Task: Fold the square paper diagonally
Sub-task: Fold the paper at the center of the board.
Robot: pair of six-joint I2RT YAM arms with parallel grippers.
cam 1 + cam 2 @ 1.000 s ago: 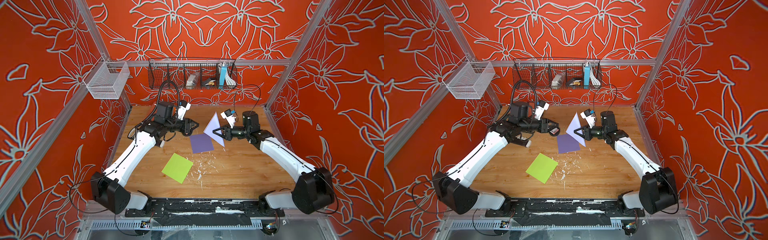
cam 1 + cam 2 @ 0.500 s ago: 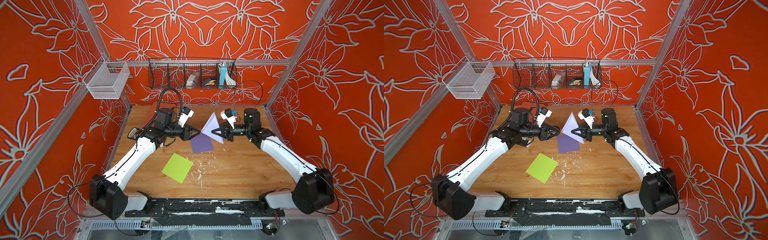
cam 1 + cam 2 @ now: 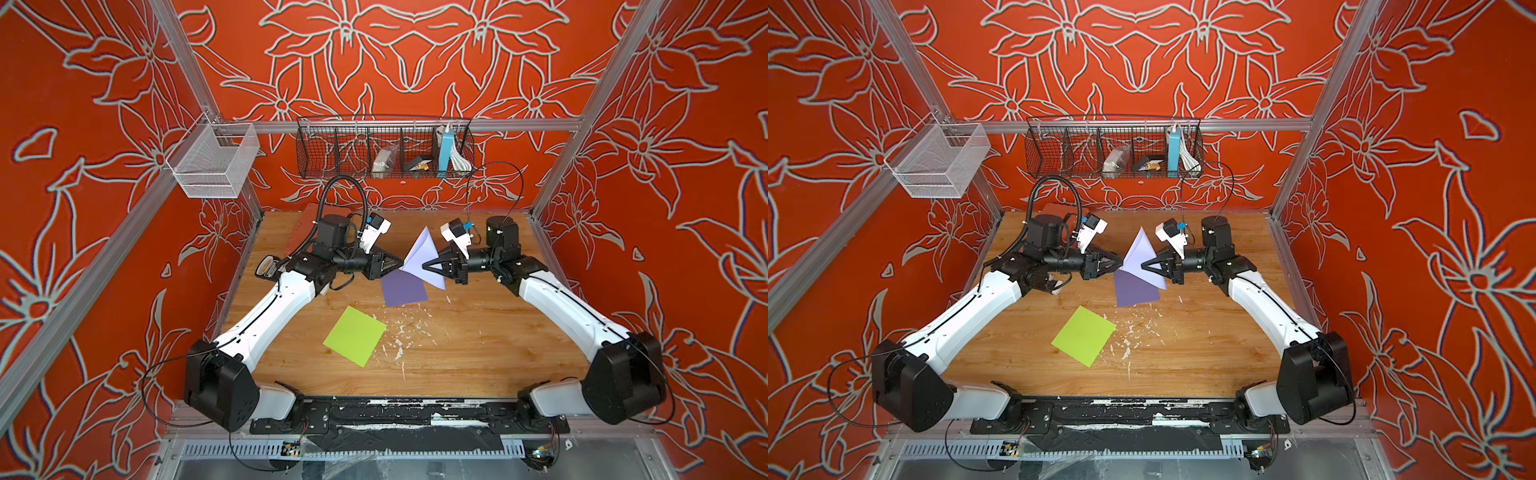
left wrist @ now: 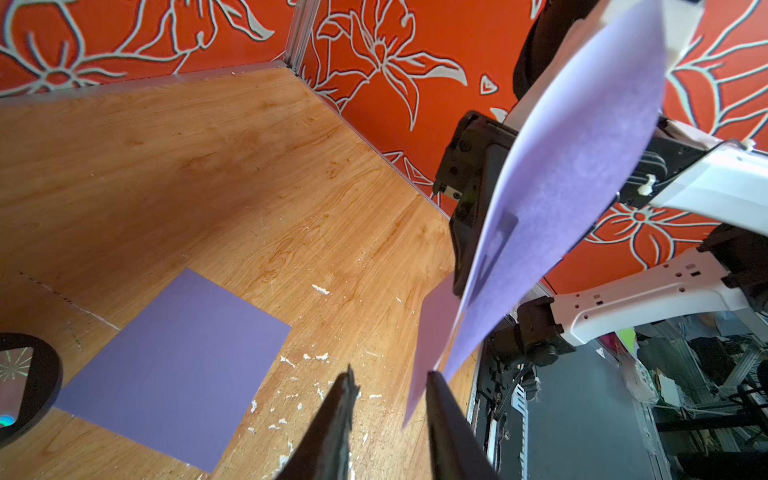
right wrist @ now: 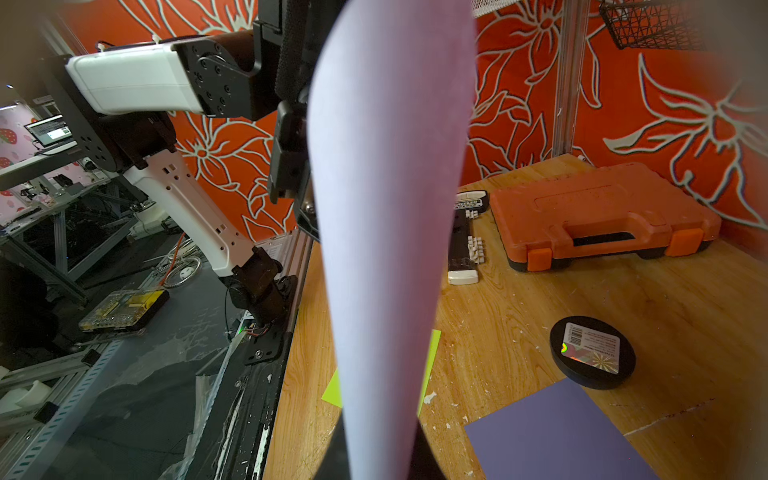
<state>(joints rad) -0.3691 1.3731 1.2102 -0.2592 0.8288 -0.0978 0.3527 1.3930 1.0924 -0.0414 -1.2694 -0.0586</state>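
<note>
Right gripper [image 3: 424,264] pinches the pale lilac paper [image 3: 420,249], held on edge above the table [image 3: 478,340], bowed into two loose layers, tip upward. Left gripper [image 4: 390,372]: jaws apart, one paper corner between them.

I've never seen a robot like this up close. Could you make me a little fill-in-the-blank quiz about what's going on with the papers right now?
1. The sheet lying nearest the robot's base is ___ in colour.
2. The right gripper pinches a pale lilac paper, held up in the ___.
3. The left gripper, at that paper's corner, has its jaws ___.
4. Counting the dark purple sheet too, the table has ___ sheets lying flat.

Missing words: green; air; open; two.
</note>
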